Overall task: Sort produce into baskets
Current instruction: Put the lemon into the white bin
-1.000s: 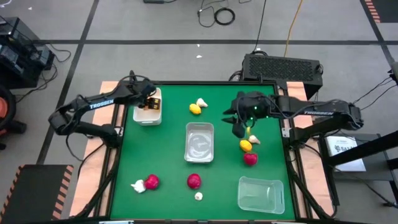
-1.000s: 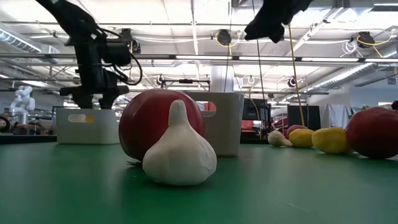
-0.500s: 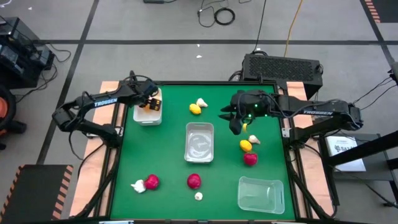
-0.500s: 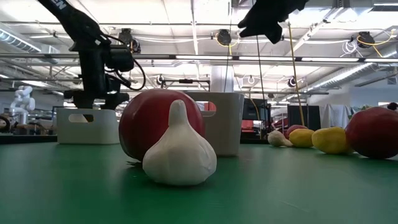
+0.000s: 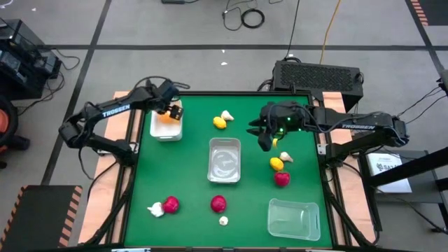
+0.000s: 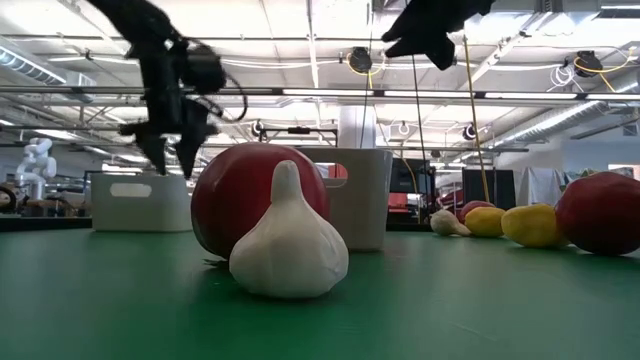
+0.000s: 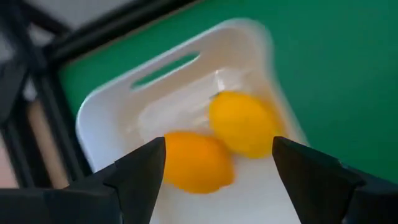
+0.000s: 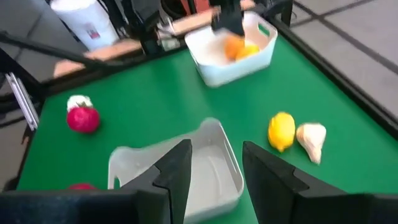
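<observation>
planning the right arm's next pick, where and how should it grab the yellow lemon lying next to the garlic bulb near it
Probably come straight down on the lemon and close across its narrow middle, where the oval is easiest to span. Line the fingers up so neither lands on the garlic bulb touching its far side or the pomegranate just in front of it. The right gripper hovers close by.

2 dark arms (image 5: 115, 112), white "TROSSEN" lettering

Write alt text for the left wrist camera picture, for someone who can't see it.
Two yellow-orange oval toy lemons lie side by side in an opaque white rectangular basket on the green table. The left end effector hangs above them, fingers apart and empty.
</observation>
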Controlling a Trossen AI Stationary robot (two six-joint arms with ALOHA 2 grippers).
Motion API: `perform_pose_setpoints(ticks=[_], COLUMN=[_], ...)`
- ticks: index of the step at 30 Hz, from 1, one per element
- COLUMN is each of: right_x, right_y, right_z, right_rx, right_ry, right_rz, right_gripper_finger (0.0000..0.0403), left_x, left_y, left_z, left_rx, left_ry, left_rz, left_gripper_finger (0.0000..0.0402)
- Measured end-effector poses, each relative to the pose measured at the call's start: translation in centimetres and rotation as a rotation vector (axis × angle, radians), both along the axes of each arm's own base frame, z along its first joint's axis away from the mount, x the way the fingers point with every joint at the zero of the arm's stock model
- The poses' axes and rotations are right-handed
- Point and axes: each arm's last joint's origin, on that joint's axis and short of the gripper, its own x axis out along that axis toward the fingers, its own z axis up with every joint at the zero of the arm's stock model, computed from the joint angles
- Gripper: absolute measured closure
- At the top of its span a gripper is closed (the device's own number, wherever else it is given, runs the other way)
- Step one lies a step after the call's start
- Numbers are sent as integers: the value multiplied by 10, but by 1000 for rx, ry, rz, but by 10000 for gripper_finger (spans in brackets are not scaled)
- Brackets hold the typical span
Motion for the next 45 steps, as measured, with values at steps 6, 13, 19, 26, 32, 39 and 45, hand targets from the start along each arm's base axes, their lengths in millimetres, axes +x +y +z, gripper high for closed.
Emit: perform_pose_setpoints(ticks=[6,13,19,26,32,39,45], right_x=[-7,-27,-35,-30,-34,-38,-32], right_y=[1,4,7,11,14,26,37], right_z=[-11,-30,-47,-77,-101,-117,-125], right_rx=[19,155,291,420,449,491,531], right_ry=[138,399,601,727,793,799,713], right_rz=[0,-90,-232,-318,-431,-492,-493], right_gripper_finger=[268,267,237,155,103,89,89], left_x=[28,64,79,82,82,82,82], left_y=[-9,-38,-57,-61,-61,-61,-61], left_z=[38,52,58,58,58,58,58], left_rx=[18,83,107,116,116,117,119], left_ry=[-155,-314,-397,-397,-396,-396,-396], left_rz=[-243,-531,-637,-672,-669,-668,-667], left_gripper_finger=[100,100,100,100,100,100,100])
